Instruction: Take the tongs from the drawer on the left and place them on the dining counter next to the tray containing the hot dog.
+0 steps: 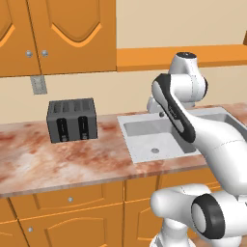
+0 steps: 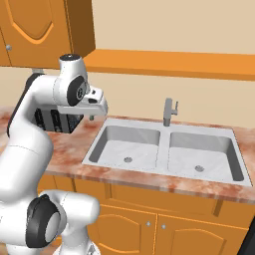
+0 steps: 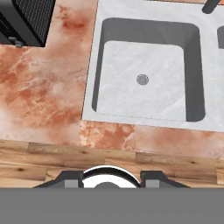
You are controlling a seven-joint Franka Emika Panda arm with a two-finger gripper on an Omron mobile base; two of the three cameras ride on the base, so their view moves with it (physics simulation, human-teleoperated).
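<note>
arm (image 1: 193, 130) raised over the kitchen counter (image 1: 72, 159), wrist bent so the hand looks straight down; gripper (image 2: 92, 117) hangs above the counter's front edge, just left of the sink (image 2: 164, 149) in the right base view; fingertips (image 3: 72, 179) barely rise at the bottom of the hand view, w/ a gap between them and nothing held; how wide the jaws stand cannot be told.

below the hand: marble top, left sink basin (image 3: 144, 78) w/ round drain, strip of wood floor (image 3: 65, 159) past the counter edge; toaster (image 1: 72, 120), dark, four-slot, sits on the counter left of the sink, near the back wall; faucet (image 2: 170, 112) stands behind the divider between the two basins.

drawer (image 1: 65, 198), orange front w/ small silver knob, lies under the counter left of the sink, closed; tongs cannot be seen. upper cabinets (image 1: 58, 34) above the toaster; wall outlet (image 1: 38, 84) just under them.
</note>
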